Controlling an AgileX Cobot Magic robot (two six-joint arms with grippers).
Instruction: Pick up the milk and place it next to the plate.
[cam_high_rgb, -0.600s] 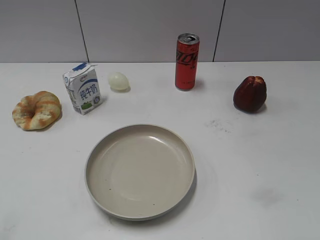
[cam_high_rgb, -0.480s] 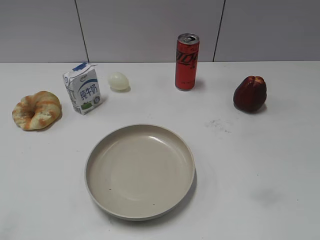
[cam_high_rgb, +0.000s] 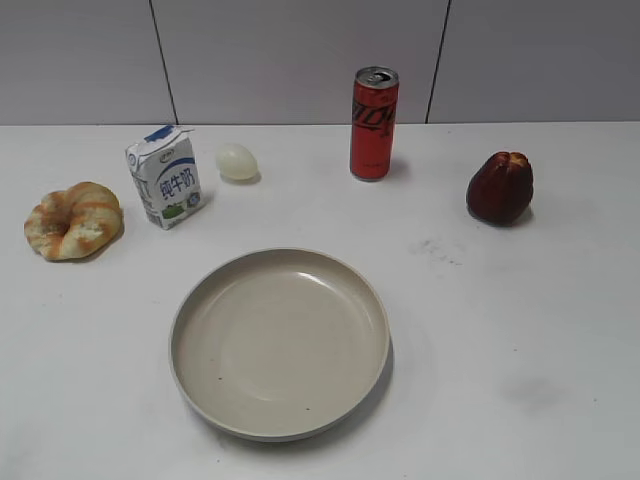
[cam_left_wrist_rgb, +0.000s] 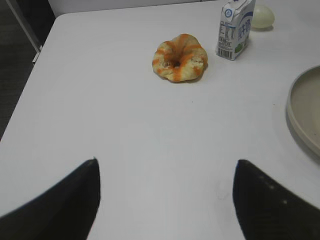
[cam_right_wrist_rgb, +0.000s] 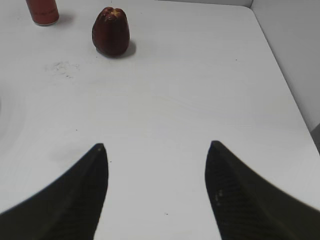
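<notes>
The milk (cam_high_rgb: 166, 177), a small white carton with blue lettering, stands upright at the back left of the table; it also shows at the top of the left wrist view (cam_left_wrist_rgb: 234, 29). The plate (cam_high_rgb: 279, 342), a wide beige dish, lies empty at the front centre, and its rim shows at the right edge of the left wrist view (cam_left_wrist_rgb: 306, 111). My left gripper (cam_left_wrist_rgb: 167, 162) is open and empty above bare table, well short of the milk. My right gripper (cam_right_wrist_rgb: 157, 146) is open and empty over the right side. Neither gripper shows in the exterior view.
A glazed bread ring (cam_high_rgb: 73, 220) lies left of the milk. A pale egg (cam_high_rgb: 237, 162) sits just right of it. A tall red can (cam_high_rgb: 374, 124) stands at the back centre and a dark red fruit (cam_high_rgb: 500, 187) at the back right. The wall runs behind.
</notes>
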